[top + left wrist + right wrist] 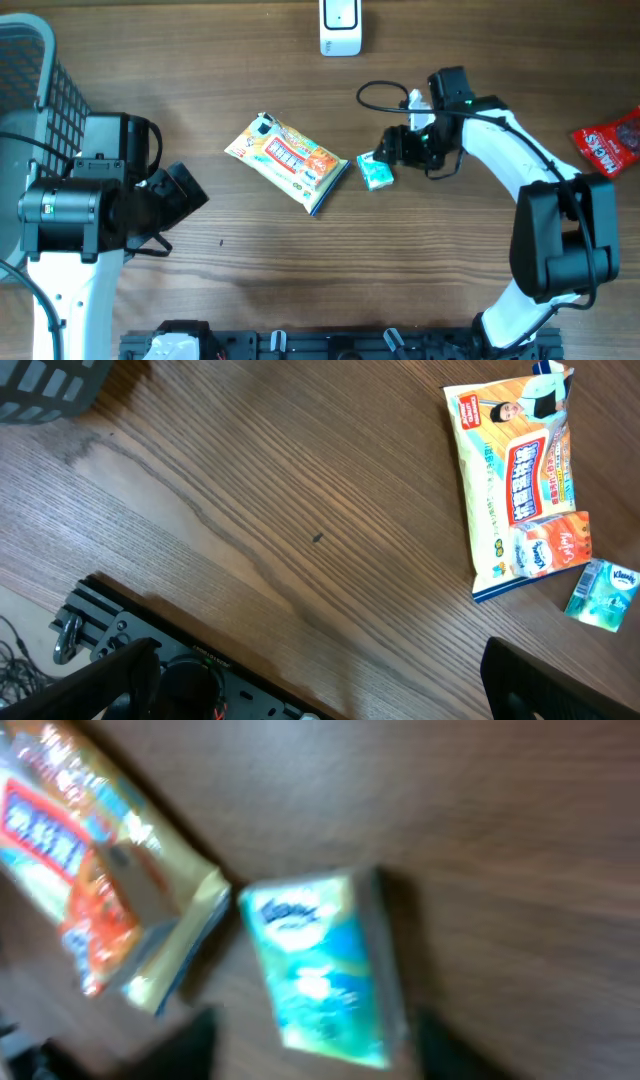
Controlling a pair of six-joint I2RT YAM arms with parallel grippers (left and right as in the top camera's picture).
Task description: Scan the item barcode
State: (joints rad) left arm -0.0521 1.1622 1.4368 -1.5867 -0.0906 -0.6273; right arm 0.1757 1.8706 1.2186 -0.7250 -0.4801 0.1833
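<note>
Tissue pack [375, 172] looked small, light and squishy, so the spread right claw [385, 152] should pinch its long sides gently.

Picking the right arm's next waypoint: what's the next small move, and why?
Probably close the right gripper on the tissue pack. Its fingers look spread to either side of the pack, which lies flat on the table beside the bag of floor wipes. The scanner sits at the far edge, so the pack needs gripping before any lift. The wrist view is blurred.
</note>
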